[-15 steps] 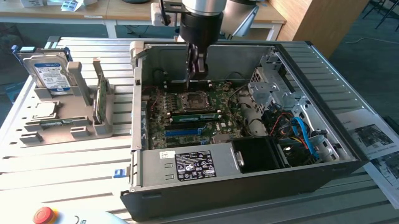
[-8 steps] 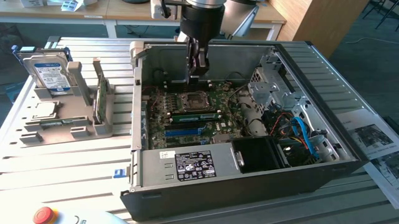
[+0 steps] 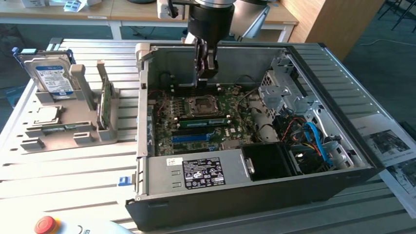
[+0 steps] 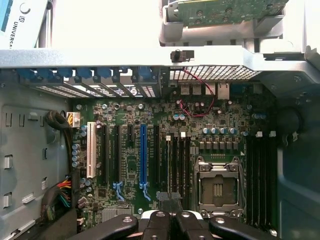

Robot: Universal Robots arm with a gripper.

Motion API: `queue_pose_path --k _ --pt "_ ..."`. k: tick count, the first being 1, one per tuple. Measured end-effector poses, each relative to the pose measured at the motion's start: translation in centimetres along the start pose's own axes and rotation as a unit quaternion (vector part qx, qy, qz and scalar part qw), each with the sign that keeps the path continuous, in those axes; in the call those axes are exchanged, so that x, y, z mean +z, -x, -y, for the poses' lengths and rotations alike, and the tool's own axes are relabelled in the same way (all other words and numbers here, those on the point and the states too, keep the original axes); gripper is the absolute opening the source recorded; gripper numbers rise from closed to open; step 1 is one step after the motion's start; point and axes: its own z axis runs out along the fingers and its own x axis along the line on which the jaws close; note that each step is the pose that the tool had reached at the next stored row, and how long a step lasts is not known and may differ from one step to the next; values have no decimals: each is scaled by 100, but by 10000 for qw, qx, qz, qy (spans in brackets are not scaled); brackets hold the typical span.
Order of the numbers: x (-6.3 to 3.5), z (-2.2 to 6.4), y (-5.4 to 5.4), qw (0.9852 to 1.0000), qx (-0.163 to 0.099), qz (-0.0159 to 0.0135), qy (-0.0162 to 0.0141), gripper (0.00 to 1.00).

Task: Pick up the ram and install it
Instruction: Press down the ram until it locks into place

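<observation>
I have the gripper (image 3: 207, 73) down inside the open computer case (image 3: 260, 195), above the motherboard (image 3: 201, 119) near the back wall, and its fingers (image 4: 172, 225) are pressed together with nothing between them. In the exterior view a ram stick (image 3: 203, 122) lies flat in a slot just in front of the CPU socket (image 3: 197, 104), looking seated, though I cannot tell if its latches have caught. From the wrist view I see the CPU socket and the dark memory slots (image 4: 177, 165) beside it, just ahead of the fingertips. My worry is that if the stick sits high at one end, pressing with closed fingers could flex the board or skid off onto the bare socket pins. The red wire (image 4: 197, 95) near the rear ports could also snag
</observation>
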Motion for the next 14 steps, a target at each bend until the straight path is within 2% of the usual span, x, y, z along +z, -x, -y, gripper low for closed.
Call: queue_pose_path --k 8,14 --pt "0 0 0 10000 8 0 0 10" --pt "0 0 0 9992 388 11 16 10"
